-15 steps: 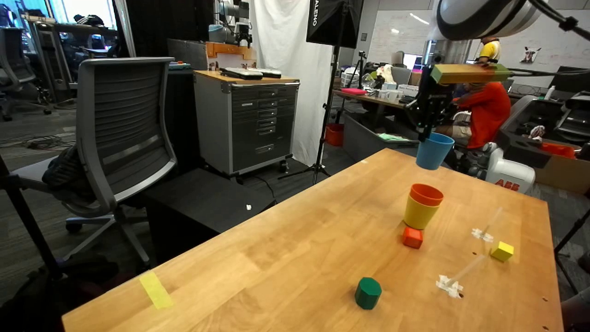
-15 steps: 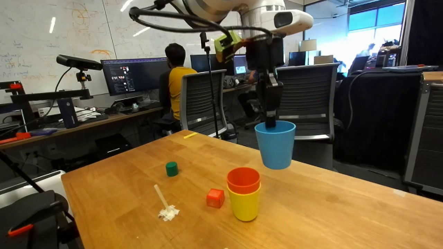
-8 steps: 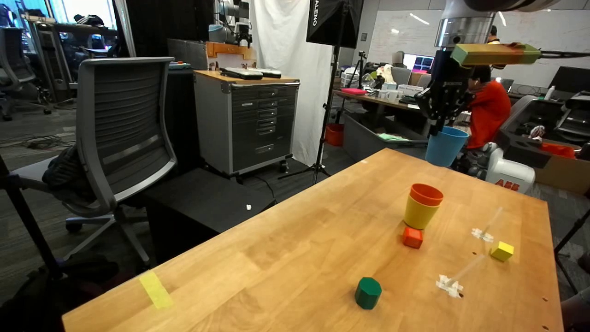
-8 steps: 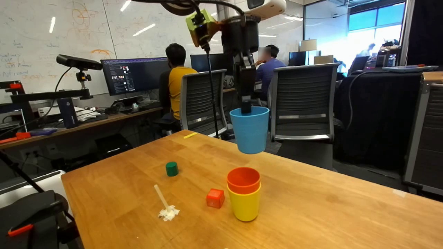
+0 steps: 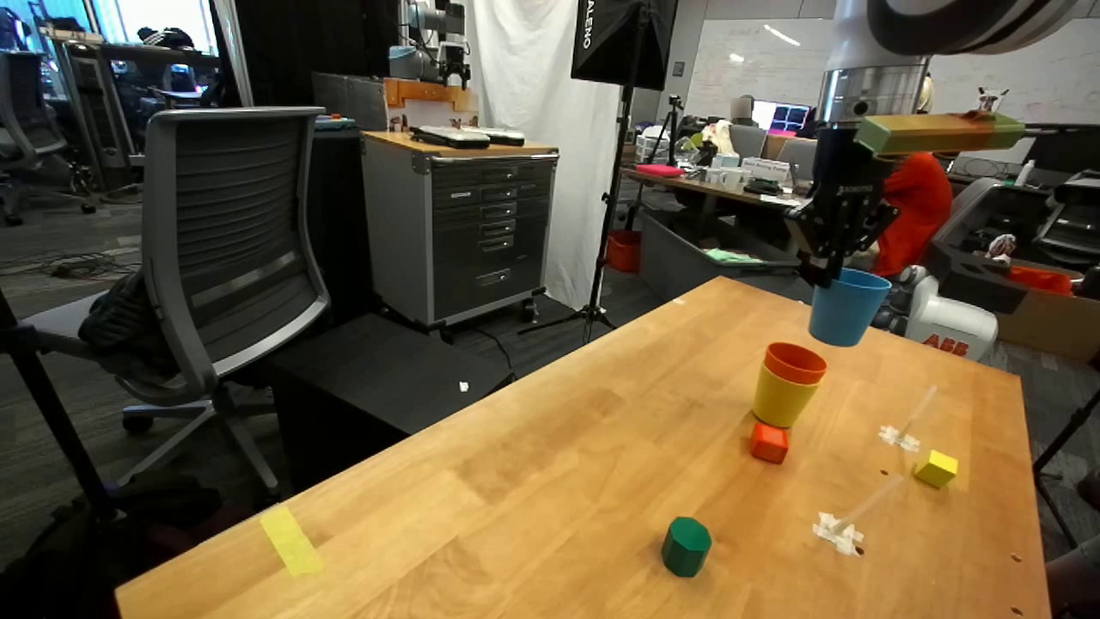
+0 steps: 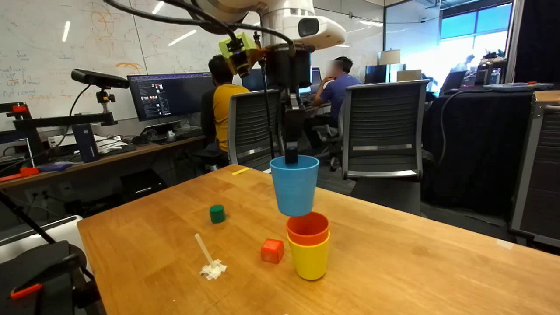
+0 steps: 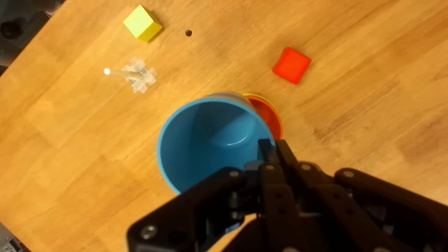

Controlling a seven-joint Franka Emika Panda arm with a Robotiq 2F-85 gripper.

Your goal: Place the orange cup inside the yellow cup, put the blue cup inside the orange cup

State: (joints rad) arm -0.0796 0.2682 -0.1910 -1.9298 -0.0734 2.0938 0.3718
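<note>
The hand (image 7: 274,144) is grasping the blue cup (image 5: 849,311) by its wall, one finger inside the mouth and the other outside, at 3 o'clock on the rim in the wrist view. The cup hangs mouth up above the bench (image 6: 393,271), higher than the orange cup (image 5: 796,364) and apart from it: in an exterior view it sits between 1 and 2 o'clock of that cup, and in the wrist view part of the orange cup shows past it, at 2 o'clock. The orange cup is nested in the yellow cup (image 6: 309,262), its rim above the yellow one; the yellow cup stands upright on the bench. In an exterior view a red block (image 6: 272,251) lies just beside the yellow cup, between 9 and 10 o'clock; a green block (image 6: 217,214) stands well apart at 10 o'clock, and a pale stick (image 6: 204,249) rises from white scraps (image 6: 213,269) at 9 o'clock. In the wrist view a yellow block (image 7: 142,23) lies at 11 o'clock of the blue cup.
</note>
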